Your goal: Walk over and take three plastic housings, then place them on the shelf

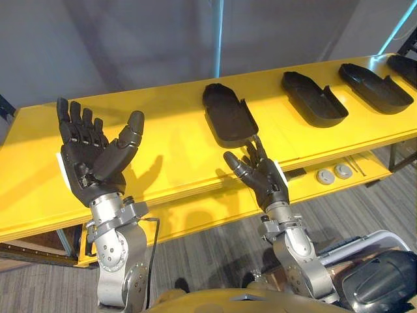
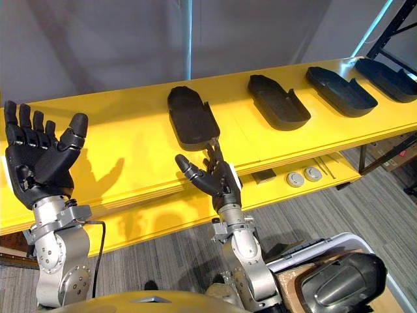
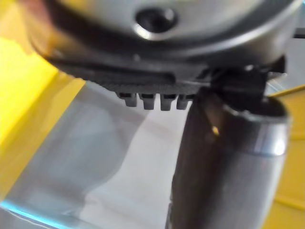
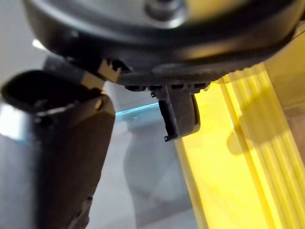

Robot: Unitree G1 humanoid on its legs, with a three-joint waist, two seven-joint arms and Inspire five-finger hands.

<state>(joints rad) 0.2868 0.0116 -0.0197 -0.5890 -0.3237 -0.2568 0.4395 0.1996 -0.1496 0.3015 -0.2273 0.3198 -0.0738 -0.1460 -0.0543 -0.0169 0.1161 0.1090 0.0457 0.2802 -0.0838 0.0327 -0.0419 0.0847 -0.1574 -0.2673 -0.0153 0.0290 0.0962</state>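
Closest to me, down on the robot's right, a pale-rimmed bin (image 2: 313, 248) on the floor holds a dark rounded shell (image 2: 339, 280). The left hand (image 1: 88, 163) is raised, palm up, fingers spread wide and holding nothing. It sits above the bare left stretch of the long yellow surface (image 1: 169, 150). The right hand (image 1: 267, 179) is lower, at the front edge, fingers stretched out loose and empty. Its fingertips reach the near end of the nearest housing (image 1: 228, 114); I cannot tell whether they touch.

Under the front edge a lower shelf (image 1: 208, 205) carries two round grey discs (image 1: 324, 175).

On top, the second housing (image 1: 313, 98), third housing (image 1: 374, 88) and fourth housing (image 1: 404, 68) lie in a row to the right, each apart from the next with yellow showing between. Behind stands a grey wall (image 1: 130, 45) with a pale blue strip (image 1: 218, 39).
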